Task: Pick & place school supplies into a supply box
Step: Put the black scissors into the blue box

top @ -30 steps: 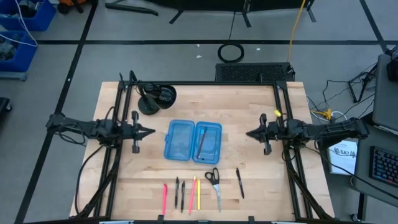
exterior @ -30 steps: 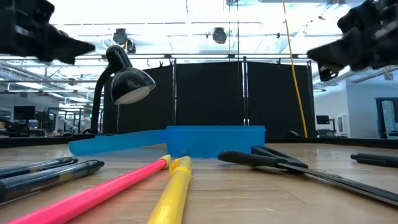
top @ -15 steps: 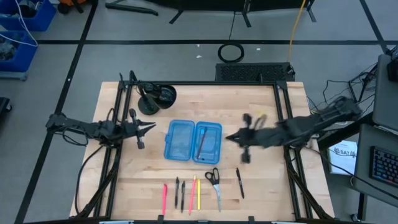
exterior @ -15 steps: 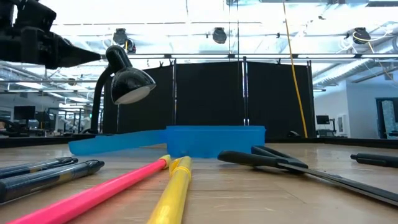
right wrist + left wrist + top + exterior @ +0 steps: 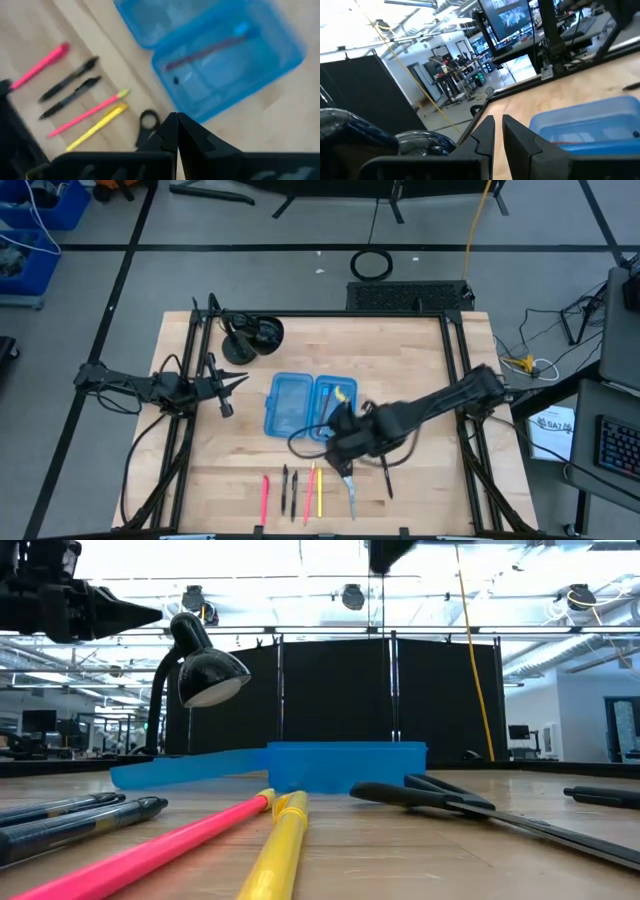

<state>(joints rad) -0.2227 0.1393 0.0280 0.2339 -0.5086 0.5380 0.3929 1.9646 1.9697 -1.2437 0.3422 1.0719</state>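
**Supplies in a row at the near edge, case open mid-table**

Pens and pencils lie side by side along the table's (image 5: 420,360) near edge: pink pen (image 5: 265,497), two black pens (image 5: 289,489), a thinner pink pencil (image 5: 309,487) and yellow pen (image 5: 319,493). Scissors (image 5: 347,484) come next toward the right edge, black handles pointing away from the near edge, silver blades toward it. One more black pen (image 5: 386,476) lies apart, nearer the right edge.

Right gripper (image 5: 343,442) hangs over the scissors' handles, between the row and the supply box, fingers pressed together and holding nothing. Its arm reaches in from the right edge.

Supply box (image 5: 310,407) sits open and flat at the middle of the table, both blue halves side by side; a brown pencil (image 5: 205,52) lies in the half nearer the right edge.

Left gripper (image 5: 238,380) is held above the table between the left edge and the box, tips toward the box, fingers a narrow slit apart, empty.

Black desk lamp (image 5: 248,338) stands near the far left corner.
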